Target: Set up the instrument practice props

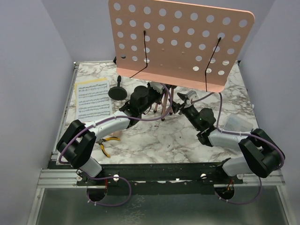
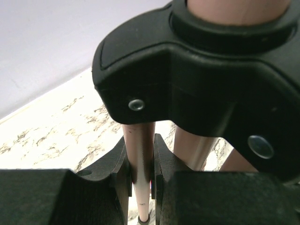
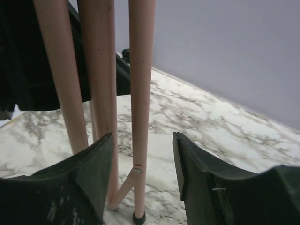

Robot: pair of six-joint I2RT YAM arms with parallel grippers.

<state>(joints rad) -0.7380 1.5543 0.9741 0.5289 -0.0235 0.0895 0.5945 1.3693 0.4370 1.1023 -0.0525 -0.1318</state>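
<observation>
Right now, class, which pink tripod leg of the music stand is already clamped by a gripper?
The tripod leg in the left gripper: its fingers press both sides. The right gripper merely straddles another leg, gaps either side.

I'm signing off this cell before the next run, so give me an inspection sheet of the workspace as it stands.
Surface: marble-patterned table, no spills seen.
Job's things: pink music-stand desk upright on its tripod legs; sheet music lying flat at left; black mic stand just right of it; microphone not made out.
Clutter: yellow-handled pliers by the left arm; clear plastic box at right.
Grippers: left tool shut on a tripod leg; right tool open, with a leg between its jaws, not touching.
Cables: purple cables routed along both arms.
Surroundings: plain walls on three sides.
</observation>
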